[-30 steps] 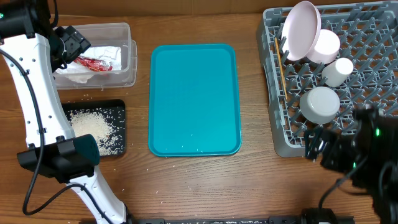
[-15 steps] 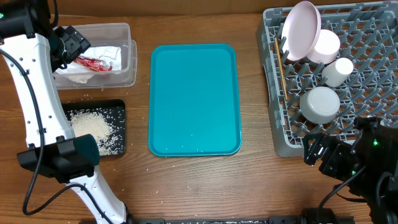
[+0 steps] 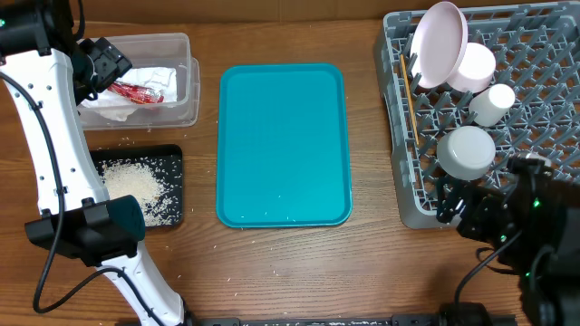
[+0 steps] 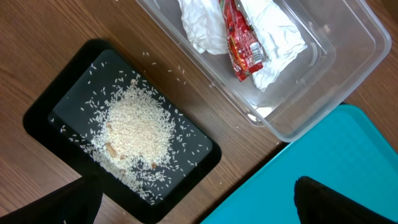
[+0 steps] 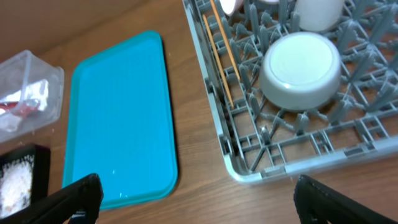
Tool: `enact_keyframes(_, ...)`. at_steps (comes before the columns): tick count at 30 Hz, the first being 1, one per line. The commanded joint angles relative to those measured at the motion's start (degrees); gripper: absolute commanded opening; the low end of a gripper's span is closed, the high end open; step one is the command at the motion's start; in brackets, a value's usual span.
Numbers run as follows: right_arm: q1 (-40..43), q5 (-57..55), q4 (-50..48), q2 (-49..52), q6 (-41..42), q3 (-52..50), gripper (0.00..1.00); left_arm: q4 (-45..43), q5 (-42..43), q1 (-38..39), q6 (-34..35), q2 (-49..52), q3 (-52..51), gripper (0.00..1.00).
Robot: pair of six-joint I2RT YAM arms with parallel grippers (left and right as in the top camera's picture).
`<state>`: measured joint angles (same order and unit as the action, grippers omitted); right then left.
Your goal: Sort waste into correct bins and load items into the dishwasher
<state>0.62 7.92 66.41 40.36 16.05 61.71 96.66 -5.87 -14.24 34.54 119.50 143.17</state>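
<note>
The clear tub (image 3: pixel 184 100) at the back left holds a crumpled white napkin (image 4: pixel 273 25) and a red wrapper (image 4: pixel 242 43). The black tray (image 4: pixel 43 112) in front of it holds a heap of rice (image 4: pixel 134 127), with loose grains around it on the table. The grey dish rack (image 3: pixel 544 54) at the right holds the pinkish plate (image 3: pixel 439 43), a white cup (image 3: pixel 492 102), an upturned bowl (image 5: pixel 301 65) and chopsticks (image 5: pixel 221 50). My left gripper (image 4: pixel 196 199) is open and empty, high over the tub's near side. My right gripper (image 5: pixel 196 199) is open and empty at the rack's front left corner.
A bare teal tray (image 3: pixel 283 145) lies in the middle of the wooden table, between the bins and the rack. A round white item (image 3: pixel 478 65) leans beside the pinkish plate. The left arm's white links run down the left edge.
My right arm has moved a little up and left, closer to the rack's front left corner. The left arm and all the objects have stayed put.
</note>
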Motion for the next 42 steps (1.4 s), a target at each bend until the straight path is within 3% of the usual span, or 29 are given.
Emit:
enact_keyframes(1,-0.2,1.3,-4.9,-6.1,-1.3,-7.2,1.0,0.1,-0.5,0.4,-0.3,-0.7,-0.2,1.0)
enact_keyframes(9,-0.2,1.4,-26.5,-22.2,-1.2,-30.0,1.0,0.1,-0.5,0.4,-0.3,-0.7,-0.2,1.0)
enact_keyframes(16,-0.2,1.8,-41.3,-32.5,-1.0,-43.6,1.0,0.1,-0.5,0.4,-0.3,-0.7,-0.2,1.0)
enact_keyframes(25,-0.2,1.8,-54.6,-39.5,-0.8,-52.8,1.0,0.1,-0.5,0.4,-0.3,-0.7,-0.2,1.0)
enact_keyframes(36,-0.2,1.1,-69.0,-40.2,-0.6,-60.9,1.0,0.1,-0.5,0.4,-0.3,-0.7,-0.2,1.0)
enact_keyframes(42,-0.2,-0.9,-69.0,-40.2,-1.1,-61.3,1.0,0.1,-0.5,0.4,-0.3,-0.7,-0.2,1.0)
